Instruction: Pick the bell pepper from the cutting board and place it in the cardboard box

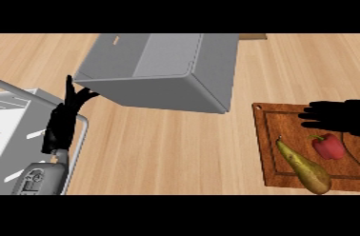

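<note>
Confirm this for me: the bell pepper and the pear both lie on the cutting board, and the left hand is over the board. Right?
Not quite. The head view shows the right hand over the cutting board, fingers open. The left hand rests at the view's left side, away from the board. The rest holds: the bell pepper and the pear both lie on the board.

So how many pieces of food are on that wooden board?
2. A red bell pepper lies at the cutting board's right side, just below the right hand; a pear lies left of it, reaching the near edge. The hand could hide more.
</note>
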You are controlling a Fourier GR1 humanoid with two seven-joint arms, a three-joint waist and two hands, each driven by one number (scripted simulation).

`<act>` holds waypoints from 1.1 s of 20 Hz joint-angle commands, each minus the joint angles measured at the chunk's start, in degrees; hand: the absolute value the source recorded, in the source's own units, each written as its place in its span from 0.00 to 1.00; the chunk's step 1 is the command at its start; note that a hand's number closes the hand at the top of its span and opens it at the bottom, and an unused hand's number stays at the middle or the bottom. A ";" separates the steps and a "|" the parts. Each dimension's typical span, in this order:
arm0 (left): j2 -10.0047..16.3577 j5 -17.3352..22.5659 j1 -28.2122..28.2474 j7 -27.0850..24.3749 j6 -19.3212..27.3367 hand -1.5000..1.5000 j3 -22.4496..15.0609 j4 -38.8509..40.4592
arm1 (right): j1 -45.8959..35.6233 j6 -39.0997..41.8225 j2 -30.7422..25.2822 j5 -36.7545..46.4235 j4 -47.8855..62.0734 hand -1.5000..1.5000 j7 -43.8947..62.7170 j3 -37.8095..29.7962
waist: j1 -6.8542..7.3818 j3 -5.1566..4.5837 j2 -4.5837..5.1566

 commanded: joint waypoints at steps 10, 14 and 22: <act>7.22 -3.20 3.90 -1.34 -1.49 0.50 6.22 4.02 | -3.85 0.30 3.44 2.50 6.34 0.00 -8.36 1.23 | -1.11 -0.21 0.03; 7.87 -3.96 3.55 -0.82 -1.45 0.50 7.26 2.85 | -1.27 -2.41 3.51 2.90 4.14 0.00 -9.45 3.12 | -1.48 -0.18 -0.04; 7.83 -3.40 4.41 -1.17 -3.09 0.50 8.93 2.38 | 0.50 -2.82 2.19 5.17 -0.33 0.00 -3.47 4.42 | -2.01 -0.24 -0.22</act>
